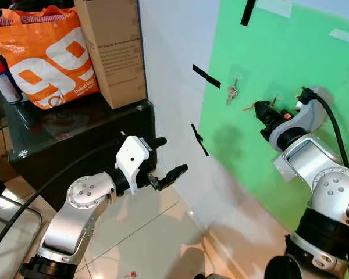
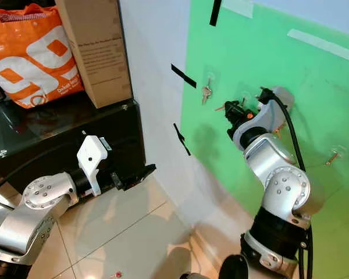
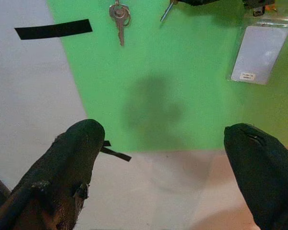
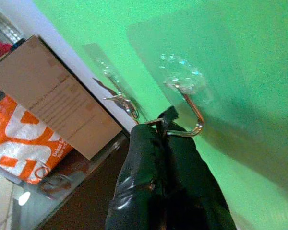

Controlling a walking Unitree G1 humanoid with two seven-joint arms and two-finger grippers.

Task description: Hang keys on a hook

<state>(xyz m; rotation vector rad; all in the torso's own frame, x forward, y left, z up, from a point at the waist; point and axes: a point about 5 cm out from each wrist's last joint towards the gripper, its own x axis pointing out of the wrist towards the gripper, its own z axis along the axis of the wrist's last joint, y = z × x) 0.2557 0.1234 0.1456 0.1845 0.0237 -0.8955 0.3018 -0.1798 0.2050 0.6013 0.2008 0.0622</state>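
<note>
While its left gripper (image 1: 166, 158) hangs wide open and idle beside the black glass-topped cabinet (image 1: 75, 136), the robot's right gripper (image 4: 164, 125) presses its fingers together on a small metal key (image 1: 248, 107) at a clear adhesive wall hook with a copper wire arm (image 4: 186, 98) on the green wall panel (image 1: 291, 46). Another silver key bunch (image 1: 232, 91) already hangs nearby. Light, stiff and slippery, the key probably needs pinching at its head, leaving the ring free for the hook.
</note>
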